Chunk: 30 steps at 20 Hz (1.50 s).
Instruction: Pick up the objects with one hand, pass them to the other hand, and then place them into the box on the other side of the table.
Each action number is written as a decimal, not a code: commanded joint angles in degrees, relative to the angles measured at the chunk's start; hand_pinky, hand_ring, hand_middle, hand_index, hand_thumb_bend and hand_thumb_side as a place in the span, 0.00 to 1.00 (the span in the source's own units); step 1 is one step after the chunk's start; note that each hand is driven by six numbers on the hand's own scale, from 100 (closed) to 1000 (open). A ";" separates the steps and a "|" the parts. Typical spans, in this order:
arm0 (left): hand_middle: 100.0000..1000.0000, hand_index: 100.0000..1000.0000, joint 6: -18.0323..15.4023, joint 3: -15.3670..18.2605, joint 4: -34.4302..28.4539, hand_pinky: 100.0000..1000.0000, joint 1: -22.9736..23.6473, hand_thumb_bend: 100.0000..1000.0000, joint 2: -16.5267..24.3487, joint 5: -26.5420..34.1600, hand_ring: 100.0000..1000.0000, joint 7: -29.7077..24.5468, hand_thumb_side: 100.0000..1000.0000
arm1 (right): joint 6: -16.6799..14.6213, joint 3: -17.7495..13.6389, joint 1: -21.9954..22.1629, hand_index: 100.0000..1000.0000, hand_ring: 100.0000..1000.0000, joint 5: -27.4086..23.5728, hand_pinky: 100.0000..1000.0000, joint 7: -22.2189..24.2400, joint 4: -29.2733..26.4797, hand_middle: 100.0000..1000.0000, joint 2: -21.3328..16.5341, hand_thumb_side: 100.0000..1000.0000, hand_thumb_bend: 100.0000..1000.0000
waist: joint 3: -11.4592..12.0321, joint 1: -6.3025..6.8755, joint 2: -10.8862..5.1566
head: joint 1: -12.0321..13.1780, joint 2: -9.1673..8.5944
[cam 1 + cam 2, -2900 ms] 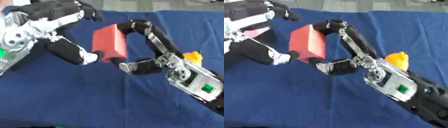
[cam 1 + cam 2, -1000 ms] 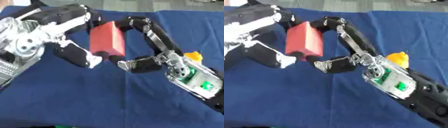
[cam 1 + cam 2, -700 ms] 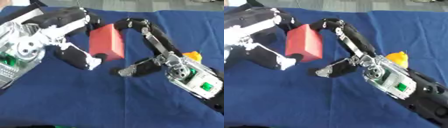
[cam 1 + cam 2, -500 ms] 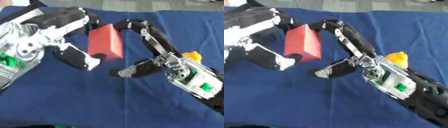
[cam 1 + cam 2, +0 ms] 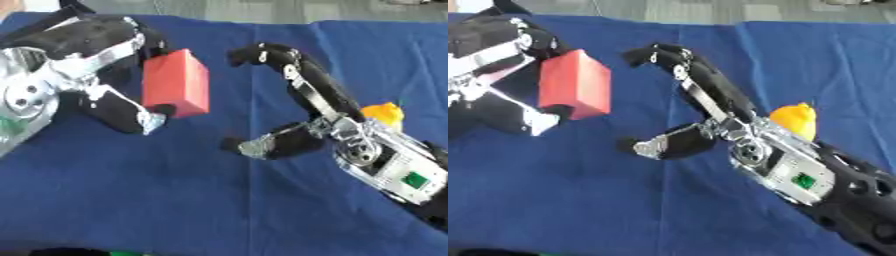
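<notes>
Red block (image 5: 177,83): a rectangular box shape, held above the blue-covered counter (image 5: 175,200) at the left of centre, long axis close to upright with the top leaning slightly toward the far left; one broad face turned toward the camera. Left robot hand (image 5: 96,75): closed around the block, fingers curled over its upper far edge, thumb (image 5: 131,112) pressing at its lower near corner. Right robot hand (image 5: 302,115): clear of the block, a visible gap of blue cloth between them; spread wide, fingers (image 5: 262,54) arched at the level of the block's top, thumb (image 5: 271,145) extended low toward the left, holding nothing. Yellow object (image 5: 794,119): rounded, lying on the counter just behind the right wrist, partly hidden by it; identity cannot be determined
</notes>
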 commanded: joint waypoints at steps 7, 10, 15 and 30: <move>0.43 0.35 2.74 8.33 -0.01 0.81 5.67 0.00 9.45 -0.12 0.64 5.32 0.09 | -0.09 -1.55 -0.11 0.81 0.82 -0.25 0.80 -1.01 -0.86 0.67 -2.27 0.10 0.65 | -0.50 0.53 -0.97 | 2.25 -0.07; 0.44 0.35 3.94 11.82 1.23 0.81 7.63 0.00 11.34 0.92 0.63 8.29 0.08 | -0.74 -2.12 -0.16 0.81 0.82 -0.80 0.81 -1.54 -0.86 0.67 -2.58 0.11 0.61 | -0.70 0.41 -0.91 | 3.25 -0.07; 0.47 0.36 2.66 15.21 9.92 0.81 8.61 0.00 11.68 0.67 0.63 14.23 0.07 | -2.89 -2.80 -0.10 0.81 0.82 -1.60 0.81 -2.12 -0.86 0.67 -2.93 0.08 0.53 | -1.04 0.14 -0.88 | 5.27 -0.07; 0.49 0.38 -4.87 18.41 33.76 0.83 4.59 0.00 5.87 -0.84 0.62 25.80 0.08 | -5.98 -4.36 0.23 0.80 0.81 -1.51 0.81 -3.15 -0.86 0.66 -3.04 0.05 0.57 | -2.40 -1.68 0.13 | 12.27 -3.38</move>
